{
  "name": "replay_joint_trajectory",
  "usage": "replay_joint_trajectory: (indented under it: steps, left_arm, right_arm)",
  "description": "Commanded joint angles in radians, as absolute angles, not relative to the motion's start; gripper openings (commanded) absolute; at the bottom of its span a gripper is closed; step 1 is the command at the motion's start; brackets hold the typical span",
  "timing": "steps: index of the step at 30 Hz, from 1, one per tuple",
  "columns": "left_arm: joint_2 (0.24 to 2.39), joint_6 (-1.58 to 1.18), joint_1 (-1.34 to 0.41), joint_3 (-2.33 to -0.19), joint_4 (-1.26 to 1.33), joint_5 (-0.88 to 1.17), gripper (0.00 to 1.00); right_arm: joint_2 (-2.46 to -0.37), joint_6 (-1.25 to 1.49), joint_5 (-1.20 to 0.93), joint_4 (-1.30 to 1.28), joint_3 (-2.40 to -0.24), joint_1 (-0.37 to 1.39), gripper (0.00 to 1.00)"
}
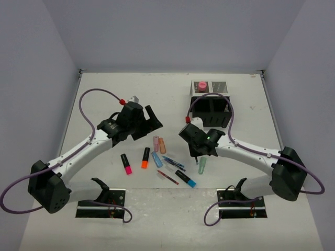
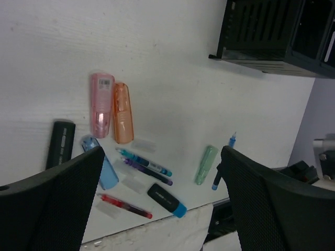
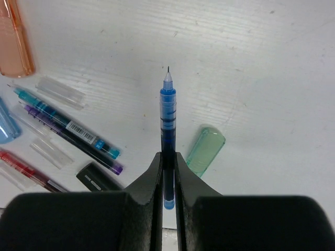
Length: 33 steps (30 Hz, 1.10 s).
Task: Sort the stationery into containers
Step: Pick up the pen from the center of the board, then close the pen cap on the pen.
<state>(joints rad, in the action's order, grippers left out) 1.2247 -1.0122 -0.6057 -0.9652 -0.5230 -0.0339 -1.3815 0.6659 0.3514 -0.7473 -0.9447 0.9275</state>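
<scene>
Pen (image 3: pixel 167 120), thin blue plastic, pinched between right fingers (image 3: pixel 155 170), tip ahead; left fingers (image 2: pixel 52 209) spread wide. Needed steady lift toward black mesh organizer (image 1: pixel 212 112).

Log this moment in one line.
right gripper: shut on blue pen | left gripper: open, empty | organizer: pink item inside

The left arm (image 1: pixel 78 151) stretches toward 2 o'clock, the left gripper (image 1: pixel 149 123) spread wide. The right arm (image 1: pixel 251 151) reaches toward 10 o'clock, the right gripper (image 3: pixel 167 157) pinching a blue pen (image 3: pixel 167 104).
</scene>
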Motion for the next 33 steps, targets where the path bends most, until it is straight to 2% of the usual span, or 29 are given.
replay_joint_trajectory:
  steps: [1,2,3,4,5,13,21,26,28,33]
  left_arm:
    - [1.297,-1.36,-0.796,-1.129,-0.651,-0.314,0.93]
    - [1.313,-1.399,-0.808,-1.146,-0.686,-0.343,0.86]
    - [1.333,-1.428,-0.818,-1.163,-0.713,-0.361,0.75]
    - [1.359,-1.448,-0.825,-1.178,-0.722,-0.371,0.58]
    - [1.383,-1.461,-0.83,-1.193,-0.73,-0.379,0.49]
    - [1.664,-1.571,-0.878,-1.36,-0.93,-0.354,0.54]
    - [1.792,-1.797,-1.002,-1.462,-1.106,-0.436,0.54]
    - [1.827,-1.819,-1.011,-1.434,-1.086,-0.433,0.51]
    - [1.839,-1.831,-1.013,-1.434,-1.088,-0.422,0.46]
    - [1.858,-1.867,-1.035,-1.393,-1.043,-0.397,0.45]
  right_arm:
    - [-1.308,0.676,0.423,-0.779,-0.955,0.917,0.0]
    - [-1.28,0.681,0.429,-0.782,-0.95,0.917,0.0]
    - [-1.252,0.688,0.437,-0.785,-0.945,0.918,0.0]
    - [-1.232,0.695,0.445,-0.789,-0.942,0.918,0.0]
    - [-1.214,0.7,0.452,-0.792,-0.938,0.919,0.0]
    - [-1.086,0.661,0.485,-0.799,-0.97,0.917,0.0]
    - [-0.991,0.615,0.476,-0.799,-0.954,0.917,0.0]
    - [-0.934,0.594,0.453,-0.799,-0.921,0.918,0.0]
    - [-0.913,0.582,0.449,-0.796,-0.907,0.917,0.0]
    - [-0.874,0.569,0.442,-0.796,-0.891,0.919,0.0]
